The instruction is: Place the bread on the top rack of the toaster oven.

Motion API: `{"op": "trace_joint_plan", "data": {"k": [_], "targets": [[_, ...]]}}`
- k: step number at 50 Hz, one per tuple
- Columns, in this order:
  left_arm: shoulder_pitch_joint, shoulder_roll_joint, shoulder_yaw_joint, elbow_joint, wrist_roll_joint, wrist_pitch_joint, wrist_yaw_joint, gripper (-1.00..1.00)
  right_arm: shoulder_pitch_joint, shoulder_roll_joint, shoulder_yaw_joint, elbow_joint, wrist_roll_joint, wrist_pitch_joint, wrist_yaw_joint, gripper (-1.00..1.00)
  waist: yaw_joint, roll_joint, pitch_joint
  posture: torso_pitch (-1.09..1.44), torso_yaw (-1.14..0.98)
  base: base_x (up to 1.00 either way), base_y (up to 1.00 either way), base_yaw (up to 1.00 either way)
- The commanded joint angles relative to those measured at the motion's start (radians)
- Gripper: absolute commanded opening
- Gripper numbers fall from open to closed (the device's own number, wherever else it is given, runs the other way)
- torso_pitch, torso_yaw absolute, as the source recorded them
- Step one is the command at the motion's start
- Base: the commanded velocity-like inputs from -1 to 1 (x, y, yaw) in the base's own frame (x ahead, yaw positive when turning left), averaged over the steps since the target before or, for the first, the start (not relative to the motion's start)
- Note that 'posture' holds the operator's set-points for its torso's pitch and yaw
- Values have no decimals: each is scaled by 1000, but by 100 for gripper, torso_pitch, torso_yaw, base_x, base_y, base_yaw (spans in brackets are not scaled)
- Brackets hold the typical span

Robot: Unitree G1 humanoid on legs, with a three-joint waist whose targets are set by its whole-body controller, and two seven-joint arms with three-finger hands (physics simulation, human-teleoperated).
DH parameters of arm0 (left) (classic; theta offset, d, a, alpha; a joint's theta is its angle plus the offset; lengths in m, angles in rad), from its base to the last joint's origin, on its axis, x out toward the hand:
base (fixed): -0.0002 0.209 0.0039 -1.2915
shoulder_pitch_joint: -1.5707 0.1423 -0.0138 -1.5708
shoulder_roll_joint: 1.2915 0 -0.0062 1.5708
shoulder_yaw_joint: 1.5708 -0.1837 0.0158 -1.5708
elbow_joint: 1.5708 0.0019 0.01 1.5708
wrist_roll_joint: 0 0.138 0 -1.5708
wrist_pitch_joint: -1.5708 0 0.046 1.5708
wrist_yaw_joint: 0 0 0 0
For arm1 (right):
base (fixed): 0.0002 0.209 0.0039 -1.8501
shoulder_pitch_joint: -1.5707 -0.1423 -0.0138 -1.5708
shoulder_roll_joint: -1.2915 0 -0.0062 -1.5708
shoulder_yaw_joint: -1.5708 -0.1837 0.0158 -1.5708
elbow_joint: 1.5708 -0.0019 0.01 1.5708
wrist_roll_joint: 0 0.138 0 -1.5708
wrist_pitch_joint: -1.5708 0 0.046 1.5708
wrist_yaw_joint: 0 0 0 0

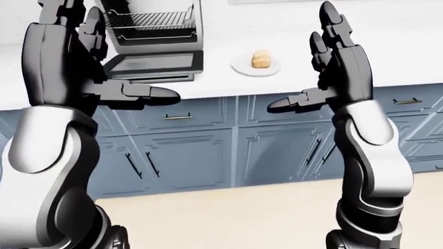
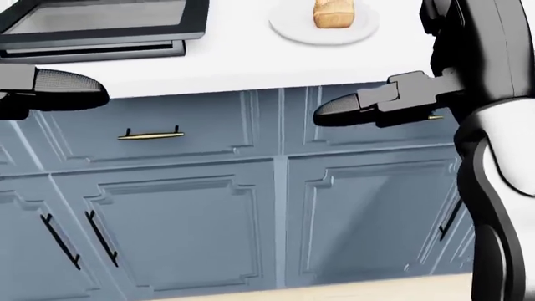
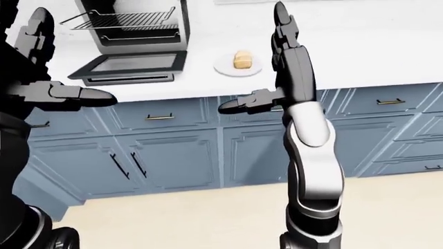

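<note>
A small loaf of bread (image 2: 333,14) sits on a white plate (image 2: 288,28) on the white counter (image 2: 234,63). To its left stands the toaster oven (image 1: 149,21) with its glass door (image 1: 149,63) folded down and a wire top rack (image 3: 124,19) showing inside. My left hand (image 1: 110,52) is raised before the oven, fingers spread upward, open and empty. At the right of the plate my right hand (image 1: 305,57) is also held up, open, its thumb (image 2: 351,106) pointing left below the counter edge. Neither hand touches the bread.
Blue cabinet drawers with brass handles (image 2: 150,134) and doors with black handles (image 1: 138,166) run under the counter. Beige floor (image 1: 228,212) lies between me and the cabinets. The counter continues to the right past the plate.
</note>
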Motion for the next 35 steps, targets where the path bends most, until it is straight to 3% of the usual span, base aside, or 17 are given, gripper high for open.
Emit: {"op": "trace_joint_plan", "data": {"k": [1, 3, 4, 5, 6, 14, 16, 18, 19, 20, 23, 28, 31, 32, 33, 34, 35], "targets": [[-29, 16, 14, -8, 3, -14, 7, 100, -25, -5, -1, -29, 2, -13, 2, 100, 0, 2, -13, 0, 0, 33, 0, 0], [-30, 18, 16, -14, 0, -9, 10, 100, -22, -5, -1, -31, 2, -13, 2, 100, -7, 52, -28, 0, 0, 33, 0, 0], [-31, 17, 16, -18, -2, -6, 13, 100, -16, -3, 3, -27, -2, -22, 0, 100, -4, 91, -45, 0, 0, 33, 0, 0], [-30, 18, 12, -18, -1, -6, 14, 100, -10, 2, 7, -21, -3, -31, -1, 100, 4, 43, -25, 0, 0, 33, 0, 0], [-38, 22, 16, -22, -4, 2, 14, 100, -11, 3, 6, -20, -4, -31, -1, 100, -3, 67, -21, 0, 0, 33, 0, 0], [-52, 39, 26, -36, -19, 23, 24, 100, -14, 10, 10, -4, -6, -45, -2, 100, 25, 1, -22, 0, 0, 33, 0, 0], [-52, 39, 23, -37, -19, 23, 25, 100, -9, 10, 8, -14, -6, -39, 0, 100, 31, -31, -26, 0, 0, 33, 0, 0], [-54, 44, 26, -37, -19, 23, 24, 100, -5, 10, 6, -12, -5, -43, 0, 100, 30, -97, -46, 0, 0, 33, 0, 0], [-53, 44, 26, -37, -19, 22, 25, 100, -5, 10, 5, -9, -5, -42, -1, 100, 21, -51, -26, 0, 0, 32, 0, 0], [-53, 45, 26, -38, -19, 23, 25, 100, -7, 10, 7, -7, -6, -42, -2, 100, 30, -76, -21, 0, 0, 32, 0, 0], [-54, 47, 33, -45, -25, 30, 25, 100, -9, 10, 13, 1, -13, -49, -1, 100, 15, -63, -29, 0, 0, 30, 0, 0], [-58, 50, 30, -44, -31, 30, 30, 100, -17, 10, 13, 5, -16, -47, 3, 100, 3, -13, -16, 0, 0, 29, 0, 0], [-63, 52, 26, -36, -30, 25, 32, 100, -17, 9, 12, -6, -15, -37, 9, 100, -6, 55, -38, 0, 0, 29, 0, 0], [-69, 53, 28, -35, -32, 28, 32, 100, -16, 10, 10, -8, -15, -35, 9, 100, -8, 55, -53, 0, 0, 24, 0, 0], [-69, 55, 27, -34, -31, 28, 32, 100, -20, 10, 8, -17, -11, -26, 10, 100, 3, 51, -32, 0, 0, 20, 0, 0], [-68, 55, 28, -34, -31, 26, 32, 100, -20, 8, 9, -23, -11, -20, 12, 100, -3, 69, -25, 0, 0, 17, 0, 0], [-66, 56, 29, -34, -31, 25, 31, 100, -19, 6, 8, -31, -10, -12, 14, 100, 4, 62, -25, 0, 0, 8, 0, 0]]}}
